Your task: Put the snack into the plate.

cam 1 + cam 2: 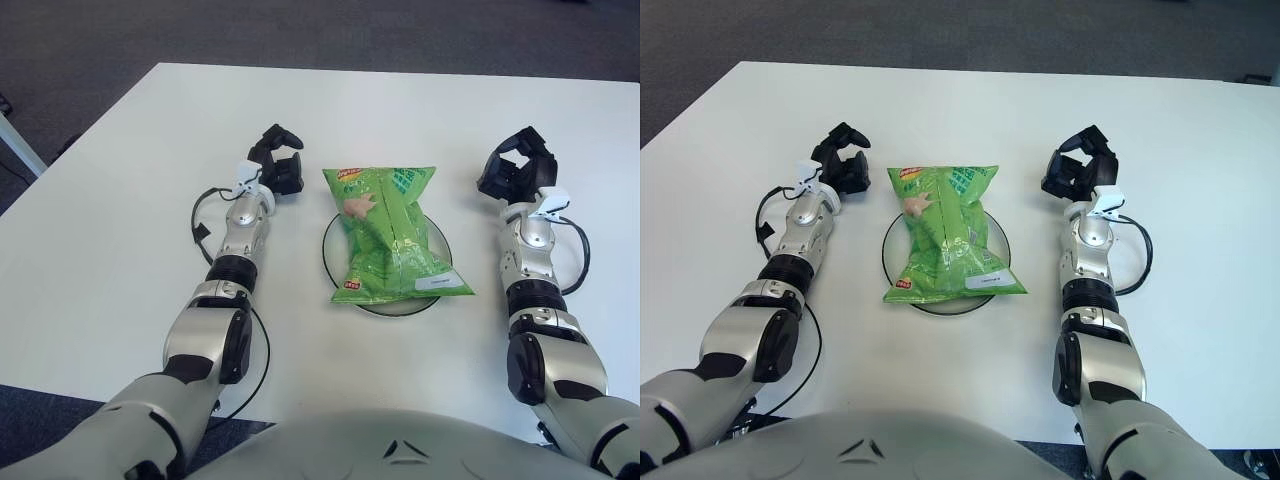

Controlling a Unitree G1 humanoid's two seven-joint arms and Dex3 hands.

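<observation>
**Chip bag on plate, both hands clear**

- Item: green chip bag [392, 237], lying flat and lengthwise, printed top end pointing away from the robot. It rests on the dark-rimmed plate [333, 262] and covers most of it; the top end and the near right corner overhang the rim. Judged placed.
- Left hand [279, 167]: just beside the bag's upper left corner, not touching it. Fingers apart, loosely hooked, holding nothing.
- Right hand [516, 169]: well apart from the bag, off to its right. Fingers hooked, nothing in them.
- Support: white table [100, 220], with the plate near its middle, between the two forearms.
- Cabling: a black loop at each wrist lies on the table beside the forearm.

Risks from here, as I judge them:
- The left hand is close enough that an inward swing could clip the overhanging corner and drag the light bag off the plate.
- The bag sits partly over the rim, so any knock to the plate could slide it out.
</observation>
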